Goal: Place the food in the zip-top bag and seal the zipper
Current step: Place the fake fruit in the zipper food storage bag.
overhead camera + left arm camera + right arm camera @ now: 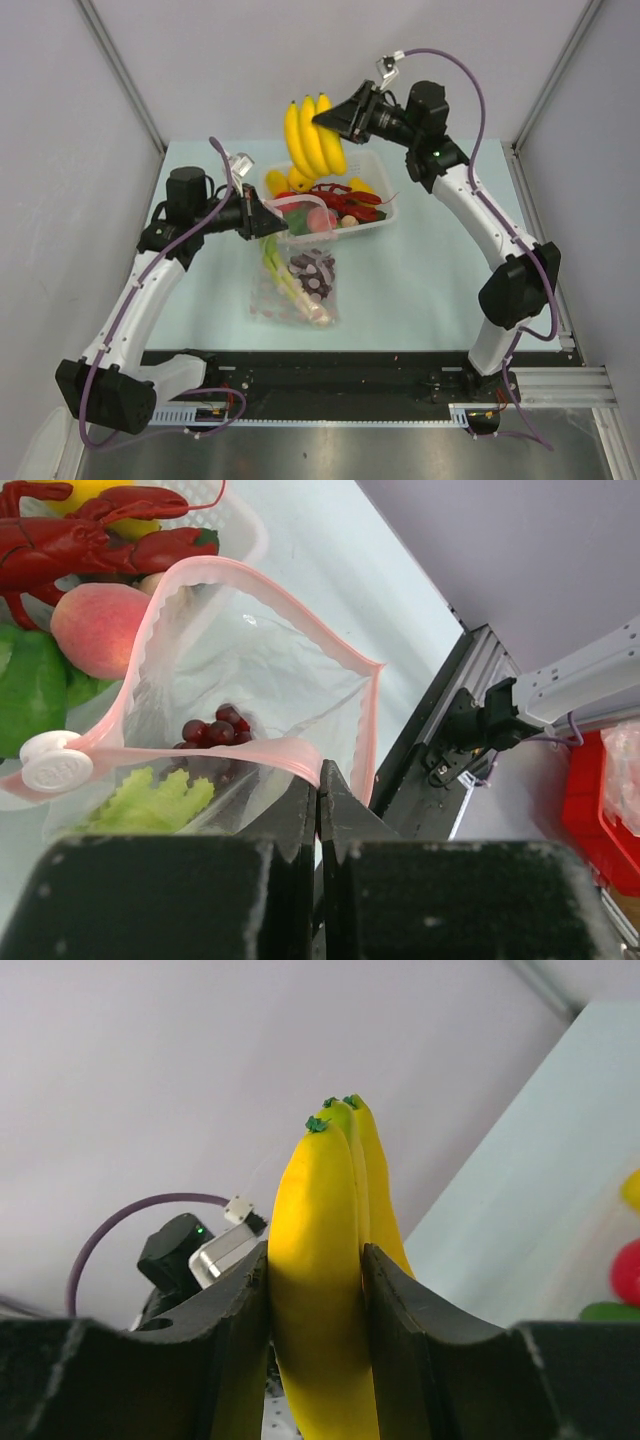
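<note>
A bunch of yellow bananas [312, 140] [320, 1260] hangs in the air above the basket, clamped between the fingers of my right gripper [335, 120] [315, 1252]. The clear zip-top bag [295, 285] [260, 670] hangs from my left gripper in front of the basket, its mouth held open. My left gripper [268, 220] [320, 775] is shut on the near edge of the bag's pink zipper [250, 575]. A white slider [55, 763] sits on that strip. Purple grapes [315, 272] [215, 727] and a green-white leafy stalk [285, 280] [150, 800] are inside the bag.
The white basket [380, 232] behind the bag holds a red lobster [90, 535], a pink peach [98, 625], a green piece [30, 685] and a lemon [275, 182]. Grey walls enclose the table on three sides. A black rail [350, 385] runs along the near edge.
</note>
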`<state>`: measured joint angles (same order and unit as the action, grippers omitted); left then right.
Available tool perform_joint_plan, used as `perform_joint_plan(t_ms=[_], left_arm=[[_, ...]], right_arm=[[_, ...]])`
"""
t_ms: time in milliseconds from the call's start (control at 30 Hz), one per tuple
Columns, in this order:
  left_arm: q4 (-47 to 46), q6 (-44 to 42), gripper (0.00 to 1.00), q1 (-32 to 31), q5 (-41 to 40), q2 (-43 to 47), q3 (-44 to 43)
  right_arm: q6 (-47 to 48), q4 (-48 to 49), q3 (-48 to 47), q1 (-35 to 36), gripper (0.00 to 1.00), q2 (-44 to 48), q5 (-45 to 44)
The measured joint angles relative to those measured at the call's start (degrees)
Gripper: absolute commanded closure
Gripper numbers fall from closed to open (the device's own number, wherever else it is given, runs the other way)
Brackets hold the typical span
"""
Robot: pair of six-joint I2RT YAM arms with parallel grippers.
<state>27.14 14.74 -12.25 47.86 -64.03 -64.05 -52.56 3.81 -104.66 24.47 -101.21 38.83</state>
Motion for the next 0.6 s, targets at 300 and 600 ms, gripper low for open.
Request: perform_joint_plan(t_ms=[300,600], left_arm=[[-4.74,3.87,1.0,0.07,2.8,3.41,1.4],[-9.27,7.58,1.0,0.07,2.84,8.11,4.87]], right_arm=[[-14.93,9.27,10.43,5.22,1.0,0.0,2.23],[-24.2,8.92,18.12,6.19,1.0,1.4,1.75]])
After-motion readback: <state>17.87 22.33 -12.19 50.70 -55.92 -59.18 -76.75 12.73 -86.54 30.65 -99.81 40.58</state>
